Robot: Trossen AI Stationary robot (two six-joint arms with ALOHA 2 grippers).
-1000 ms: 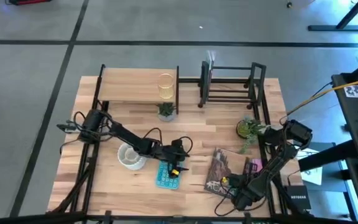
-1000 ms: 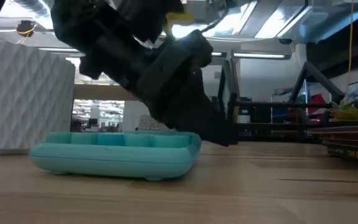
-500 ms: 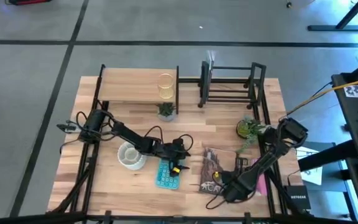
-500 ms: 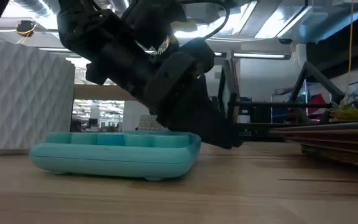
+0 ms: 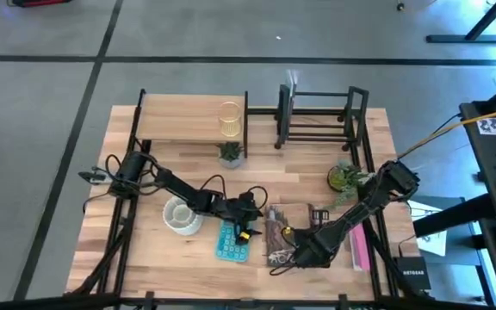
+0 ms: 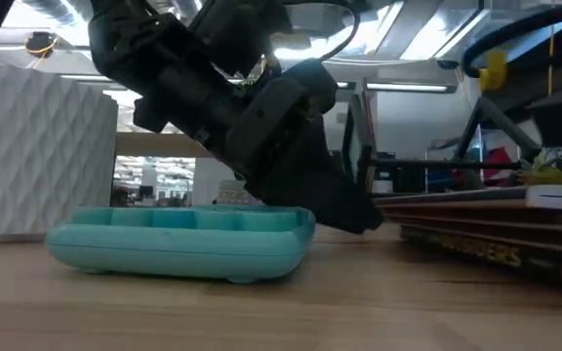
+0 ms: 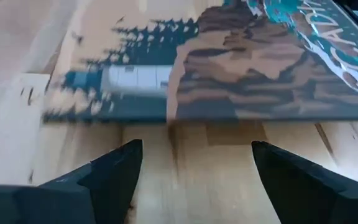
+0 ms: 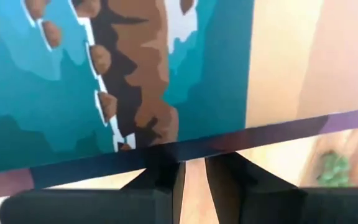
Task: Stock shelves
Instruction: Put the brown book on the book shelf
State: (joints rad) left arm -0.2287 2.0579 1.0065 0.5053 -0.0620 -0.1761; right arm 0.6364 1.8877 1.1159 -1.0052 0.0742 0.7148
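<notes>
The right end effector point(image 5: 293, 252) is closed on the edge of a thin book with a brown-and-teal illustrated cover point(image 5: 275, 234), held low over the light-wood worktop point(image 5: 300, 176). In the right wrist view the cover point(image 8: 104, 74) fills most of the frame, with the two dark fingers point(image 8: 160, 174) pinching its dark edge. A pink flat book point(image 5: 358, 248) lies on the worktop just behind this end effector, toward the right arm's side.

The left end effector point(image 5: 250, 226) is open, its fingers point(image 7: 114, 171) spread and empty, just above the worktop. Directly ahead of it lies the illustrated book point(image 7: 241, 68), near but apart. Beside it, touching or nearly so, sits a teal plastic keypad. A white round bowl point(image 5: 180, 215) stands farther back along the left arm.

Well beyond both end effectors, at the far edge, stand the shelves: a light-wood board on thin black legs point(image 5: 188, 116) carrying a yellow wire basket point(image 5: 229, 119), and a black open-frame metal rack point(image 5: 317, 116) beside it. A small green potted plant point(image 5: 229, 153) stands in front of the board; a second leafy potted plant point(image 5: 344, 178) stands beside the right arm.

Only the low view shows the keypad point(image 6: 179, 242) resting flat with the left arm point(image 6: 232, 117) leaning over it, and the book point(image 6: 486, 229) raised at a slant.
</notes>
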